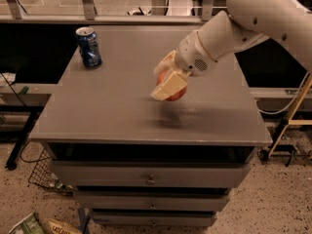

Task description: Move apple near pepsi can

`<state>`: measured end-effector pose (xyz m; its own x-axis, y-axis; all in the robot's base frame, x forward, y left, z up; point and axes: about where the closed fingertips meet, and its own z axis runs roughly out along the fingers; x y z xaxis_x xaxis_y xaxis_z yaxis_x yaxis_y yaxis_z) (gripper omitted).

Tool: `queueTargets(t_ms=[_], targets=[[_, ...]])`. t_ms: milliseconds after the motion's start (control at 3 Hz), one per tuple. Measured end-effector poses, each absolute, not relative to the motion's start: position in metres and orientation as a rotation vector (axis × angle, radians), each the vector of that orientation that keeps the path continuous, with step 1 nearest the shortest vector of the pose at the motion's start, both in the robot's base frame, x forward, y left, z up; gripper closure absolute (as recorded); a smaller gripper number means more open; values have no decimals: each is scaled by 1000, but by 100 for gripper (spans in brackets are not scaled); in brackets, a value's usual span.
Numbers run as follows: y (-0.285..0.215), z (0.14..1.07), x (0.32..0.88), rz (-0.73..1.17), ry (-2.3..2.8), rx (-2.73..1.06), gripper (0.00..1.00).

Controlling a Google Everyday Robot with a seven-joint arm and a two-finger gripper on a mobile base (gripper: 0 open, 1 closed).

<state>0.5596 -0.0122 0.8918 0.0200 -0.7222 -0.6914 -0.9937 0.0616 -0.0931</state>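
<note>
Fingers (168, 86) of the gripper (163, 84), pale cream in colour, are closed on the apple (178, 93), one on each side. The near finger lies across the front of the fruit and hides most of it. The far finger shows behind its upper left edge. Red skin shows only past the near finger's lower right edge and in the narrow gap between the two. The gripper hangs over the middle of the grey table top (107, 111), slightly right of centre, at the end of the white arm (253, 18) that reaches in from the upper right. The apple seems to sit just clear of the surface, with a soft shadow on the table below it. The pepsi can (89, 47) stands upright near the back left corner, well apart from the apple. Drawers (148, 175) line the cabinet front beneath the top.
</note>
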Motion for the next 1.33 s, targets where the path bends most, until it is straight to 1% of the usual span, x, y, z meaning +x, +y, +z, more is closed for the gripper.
queueTargets(t_ms=[333,667,1000,1333], targets=[[-12,891,559,597,1761,-1716,100],[-2,895,580,557,1738,-1695,100],[16,918,629,446,1724,-1615,100],[40,934,671,374,1738,-1562,100]])
